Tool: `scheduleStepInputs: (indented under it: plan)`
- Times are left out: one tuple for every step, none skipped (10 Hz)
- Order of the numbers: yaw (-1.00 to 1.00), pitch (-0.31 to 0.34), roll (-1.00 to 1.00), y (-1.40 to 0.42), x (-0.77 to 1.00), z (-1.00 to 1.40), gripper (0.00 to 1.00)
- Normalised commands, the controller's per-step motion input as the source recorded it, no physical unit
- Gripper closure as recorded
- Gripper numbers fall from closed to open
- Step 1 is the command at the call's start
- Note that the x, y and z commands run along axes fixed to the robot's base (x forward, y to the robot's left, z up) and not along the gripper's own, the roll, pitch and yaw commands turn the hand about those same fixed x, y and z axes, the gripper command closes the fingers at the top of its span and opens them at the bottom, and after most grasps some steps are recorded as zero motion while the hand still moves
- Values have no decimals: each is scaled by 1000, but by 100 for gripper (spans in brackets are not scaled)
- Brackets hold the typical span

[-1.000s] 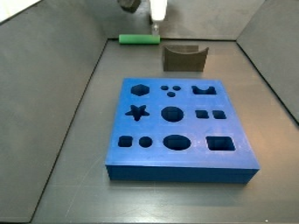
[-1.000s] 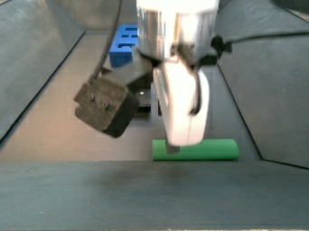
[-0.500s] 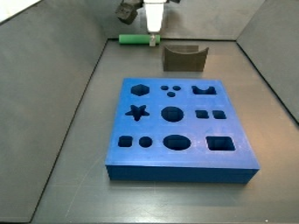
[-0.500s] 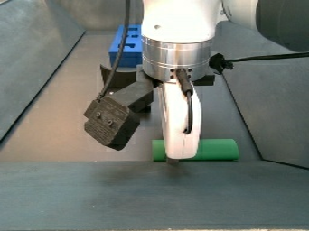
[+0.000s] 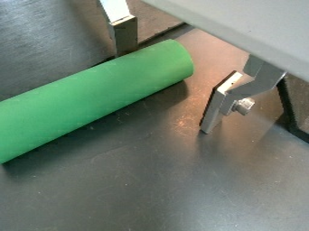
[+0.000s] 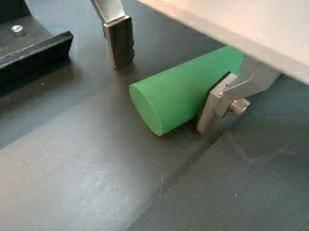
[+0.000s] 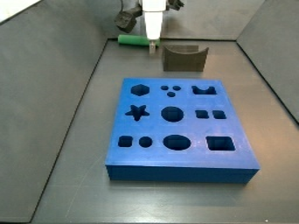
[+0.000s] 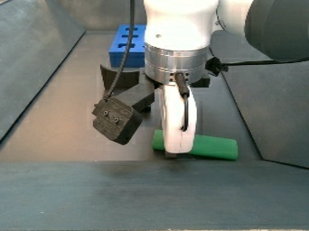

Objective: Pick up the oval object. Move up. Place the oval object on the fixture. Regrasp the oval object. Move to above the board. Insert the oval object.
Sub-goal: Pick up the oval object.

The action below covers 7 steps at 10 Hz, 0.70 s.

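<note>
- I see the board (image 7: 181, 129) in the middle of the floor with every cut-out empty, so insertion is not yet done.
- The fixture (image 7: 184, 58) beyond its far edge carries nothing; placing and regrasping remain.
- My end effector (image 6: 169, 70) is low at the far end, fingers (image 6: 118, 41) spread wide either side of the rod, not yet closed.
- The oval object (image 5: 90, 97) lies flat on the floor, left of the fixture, ungrasped.

Green oval object (image 5: 97, 95), blue board (image 7: 181, 131), silver-fingered claw (image 6: 169, 72).
</note>
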Motion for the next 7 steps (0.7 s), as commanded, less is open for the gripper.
scheduleStepInputs:
  plan:
    - [-100, -254, -229, 0, -220, -183, 0]
    - [-157, -361, -500, 17, 0, 0, 0]
    - [-226, -400, -500, 11, 9, 60, 0]
    - [-114, -246, -463, 160, 0, -140, 0]
    - [-149, -196, -393, 20, 114, -294, 0]
    - [-57, 0, -67, 29, 57, -26, 0]
    - [0, 0, 0, 0, 0, 0, 100]
